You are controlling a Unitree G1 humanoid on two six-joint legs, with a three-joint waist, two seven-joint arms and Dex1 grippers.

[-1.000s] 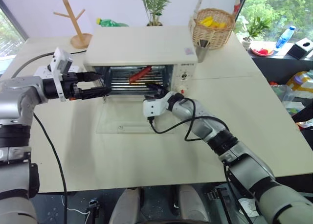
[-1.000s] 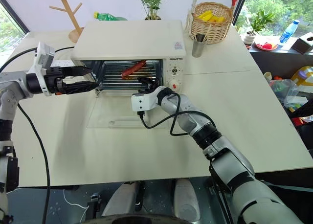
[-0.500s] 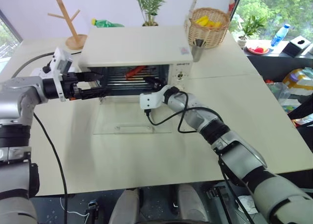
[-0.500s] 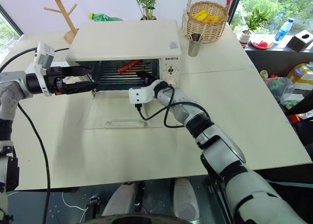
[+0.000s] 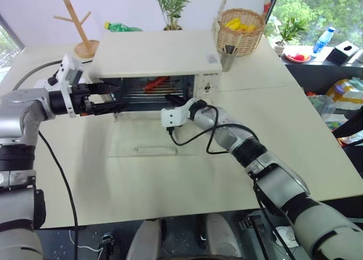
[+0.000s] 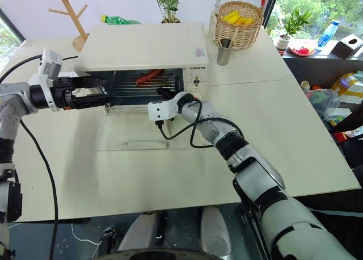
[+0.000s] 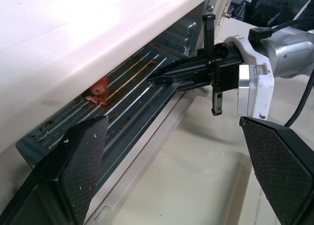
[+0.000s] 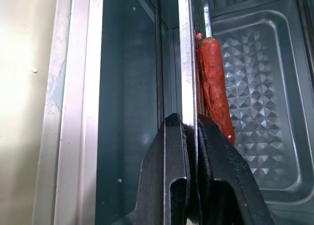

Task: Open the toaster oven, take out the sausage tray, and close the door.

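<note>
Sausage tray [image 8: 255, 87] sits inside the toaster oven [image 5: 156, 58], its front rim pinched between the closed fingers of the right gripper [image 8: 191, 131]; the door [image 5: 152, 139] lies flat open on the table. Best to draw it straight out and level so the sausage [image 8: 214, 82] stays put. The left gripper [image 7: 174, 161], fingers spread wide, hovers at the oven mouth, ready to support the tray.

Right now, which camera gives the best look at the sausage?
The right wrist view: the sausage lies close up, lengthwise on the sausage tray, beside the rim pinched by the right gripper. The head views show a small red streak; the left wrist view shows just its tip.
</note>
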